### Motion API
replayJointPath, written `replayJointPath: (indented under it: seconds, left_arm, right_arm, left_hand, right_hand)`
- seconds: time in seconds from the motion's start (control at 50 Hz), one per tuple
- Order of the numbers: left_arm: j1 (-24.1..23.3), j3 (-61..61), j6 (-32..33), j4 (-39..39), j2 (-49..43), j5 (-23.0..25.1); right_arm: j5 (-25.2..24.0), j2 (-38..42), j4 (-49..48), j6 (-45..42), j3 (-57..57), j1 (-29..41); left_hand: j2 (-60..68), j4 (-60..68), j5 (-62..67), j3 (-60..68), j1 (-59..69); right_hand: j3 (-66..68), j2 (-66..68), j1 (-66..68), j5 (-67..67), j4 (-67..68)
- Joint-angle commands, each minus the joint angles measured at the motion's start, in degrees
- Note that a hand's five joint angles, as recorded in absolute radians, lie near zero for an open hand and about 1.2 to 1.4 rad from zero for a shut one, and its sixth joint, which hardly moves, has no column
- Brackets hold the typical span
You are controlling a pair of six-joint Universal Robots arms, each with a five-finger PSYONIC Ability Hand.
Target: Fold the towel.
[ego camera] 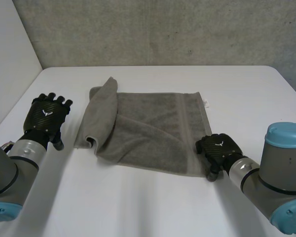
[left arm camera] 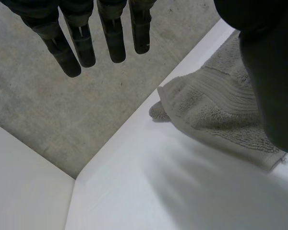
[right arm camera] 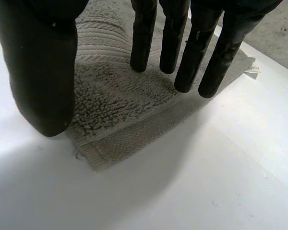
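Grey terry towel folding turns here on the right black robot hand, which sits at the cloth's near right corner. In its wrist view the fingers reach out straight above the pile. The thumb stands beside them over the edge close to that corner. Nothing is pinched between them: the hand is spread and has hold of nothing.

To make the pick well, I judge it should come down until the thumb slips under the hem and the fingers press from above. That would take the woven border and the pile together, so the corner does not slide out when lifted. Gripping right at the corner, not further in along the edge, should keep the fold line straight.

The left black robot hand hovers off the cloth, beside its left edge, fingers straight and apart, holding nothing. That side of the towel is turned over on itself in a loose, rumpled flap, so the towel does not lie flat. It rests in the middle of the white table. The left hand would likely need to flatten that flap or take the near left corner, so that both sides travel together and the edges meet squarely.
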Motion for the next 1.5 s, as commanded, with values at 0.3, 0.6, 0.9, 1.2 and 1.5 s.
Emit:
replayJointPath:
  seconds: [0.3,0.6,0.9,1.2,1.5]
  left_arm:
    - [-0.27,-0.83,0.07,-0.08,-0.16,0.08]
    - [-1.76,-1.27,-0.36,-0.17,-0.33,0.17]
    - [-5.01,-0.74,-9.07,0.18,-3.23,4.48]
    - [-8.88,7.43,-16.36,-0.43,-13.86,4.92]
    - [-12.13,11.56,-17.15,0.45,-17.03,4.04]
  right_arm:
    - [0.64,1.31,-4.21,0.13,-2.35,0.0]
    - [1.07,0.08,-5.17,1.44,-2.26,-0.96]
    - [2.13,-3.17,-5.61,4.08,-1.12,-7.12]
    - [2.31,-3.61,-5.52,4.08,-0.95,-7.21]
    - [2.31,-3.79,-5.44,4.17,-0.59,-7.83]
  left_hand:
    - [-1.8,-2.16,-0.21,-1.57,-1.98]
    - [-2.64,-3.0,-1.05,-2.41,-2.82]
    - [-1.8,-2.16,-0.21,-1.57,-1.98]
    - [-0.96,-1.32,0.63,-0.73,-1.14]
    - [17.54,17.18,19.13,17.77,17.36]
  right_hand:
    - [6.59,6.86,6.51,6.54,6.7]
    - [48.24,48.51,48.17,48.2,48.35]
    - [48.24,48.51,48.17,48.2,48.35]
    - [48.24,48.51,48.17,48.2,48.35]
    - [48.24,48.51,48.17,48.2,48.35]
